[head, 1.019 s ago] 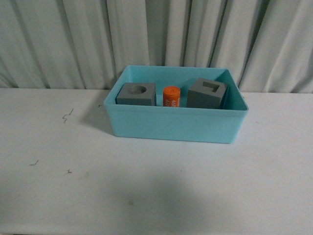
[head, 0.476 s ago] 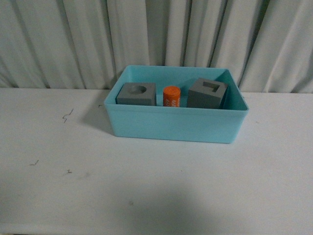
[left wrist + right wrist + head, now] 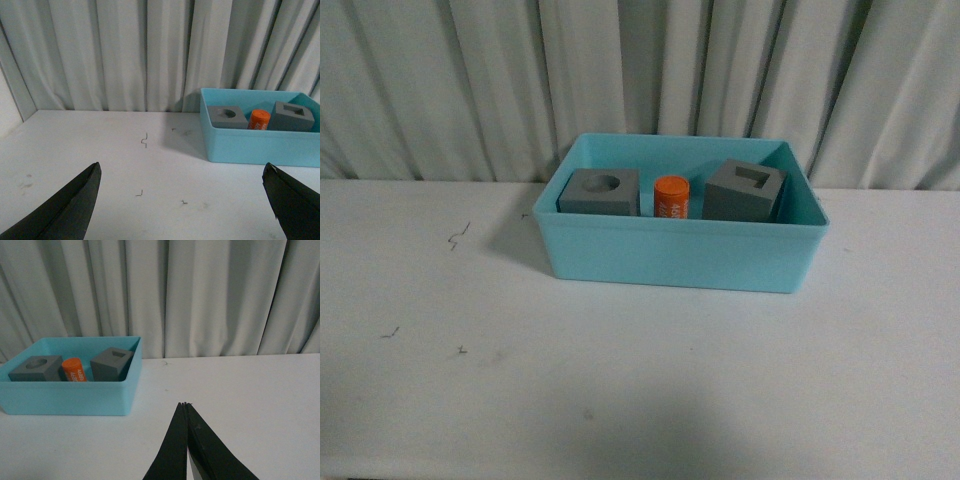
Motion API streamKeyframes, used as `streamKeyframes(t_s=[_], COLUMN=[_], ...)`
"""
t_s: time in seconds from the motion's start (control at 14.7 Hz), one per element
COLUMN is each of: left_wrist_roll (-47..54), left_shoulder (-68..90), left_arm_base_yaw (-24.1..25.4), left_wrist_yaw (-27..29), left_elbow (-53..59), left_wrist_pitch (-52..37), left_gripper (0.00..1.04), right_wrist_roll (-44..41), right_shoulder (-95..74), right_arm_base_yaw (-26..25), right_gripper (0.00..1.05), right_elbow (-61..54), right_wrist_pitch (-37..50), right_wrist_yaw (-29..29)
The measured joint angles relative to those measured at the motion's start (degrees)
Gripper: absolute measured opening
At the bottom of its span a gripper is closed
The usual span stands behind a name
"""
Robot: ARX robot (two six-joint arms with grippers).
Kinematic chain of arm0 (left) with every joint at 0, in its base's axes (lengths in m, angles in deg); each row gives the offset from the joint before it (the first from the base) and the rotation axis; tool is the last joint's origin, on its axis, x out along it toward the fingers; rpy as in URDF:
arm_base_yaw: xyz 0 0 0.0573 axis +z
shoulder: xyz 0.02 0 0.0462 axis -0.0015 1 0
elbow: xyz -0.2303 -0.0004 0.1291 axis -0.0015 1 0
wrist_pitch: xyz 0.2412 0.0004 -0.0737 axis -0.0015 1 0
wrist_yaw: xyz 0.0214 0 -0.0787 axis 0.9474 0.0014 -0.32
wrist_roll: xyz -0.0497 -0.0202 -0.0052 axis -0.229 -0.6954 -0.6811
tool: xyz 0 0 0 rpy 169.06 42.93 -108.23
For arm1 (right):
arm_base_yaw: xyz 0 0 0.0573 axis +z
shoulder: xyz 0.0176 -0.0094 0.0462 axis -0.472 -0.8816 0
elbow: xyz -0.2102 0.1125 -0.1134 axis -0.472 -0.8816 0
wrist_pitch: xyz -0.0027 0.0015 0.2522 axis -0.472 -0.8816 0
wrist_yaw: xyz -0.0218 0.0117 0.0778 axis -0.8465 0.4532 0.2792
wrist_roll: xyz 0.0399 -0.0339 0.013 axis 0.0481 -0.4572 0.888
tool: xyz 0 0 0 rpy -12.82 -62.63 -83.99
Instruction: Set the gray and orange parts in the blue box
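The large turquoise rectangular plastic box [image 3: 680, 255] stood on the white table [image 3: 620, 380], toward its far edge, close in front of a pale pleated curtain [image 3: 470, 90]. All three parts sat inside it in a row along the box's length. At the left end, as seen from the front, was the matte gray cube with a round hole in its top [image 3: 600, 192]. In the middle stood the small orange cylinder with white lettering [image 3: 671, 197], upright, just beside that cube. At the right end sat the matte gray cube with a rectangular hole in its top [image 3: 744, 191], turned a little so that one corner faced the near wall.

From the front neither arm could be seen. In the left wrist view the left tool [image 3: 185, 210] hung over bare table with its two dark fingers [image 3: 75, 205] spread wide apart and nothing between them; the box lay well off to one side of it. In the right wrist view the right tool [image 3: 186, 405] had its dark fingers [image 3: 172, 450] pressed together to a single point, holding nothing, above open table and well apart from the box.

A few small dark marks [image 3: 457, 238] showed on the tabletop left of the box.
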Motion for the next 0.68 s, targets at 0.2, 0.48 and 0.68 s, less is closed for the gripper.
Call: streamKeyframes(t_s=[0.2, 0.48, 0.68], left_wrist_roll=[0.0, 0.0, 0.0], left_shoulder=[0.0, 0.0, 0.0], left_arm_base_yaw=[0.0, 0.0, 0.0], left_wrist_yaw=[0.0, 0.0, 0.0], left_elbow=[0.0, 0.0, 0.0], left_wrist_pitch=[0.0, 0.0, -0.04], left_gripper=[0.98, 0.98, 0.98], right_wrist_roll=[0.0, 0.0, -0.02], right_shoulder=[2.99, 7.82, 16.48], right_arm_base_yaw=[0.0, 0.0, 0.0], right_gripper=[0.02, 0.02, 0.02], right_elbow=[0.0, 0.0, 0.02], right_wrist_pitch=[-2.97, -8.5, -16.83], right_wrist_yaw=[0.0, 0.0, 0.11])
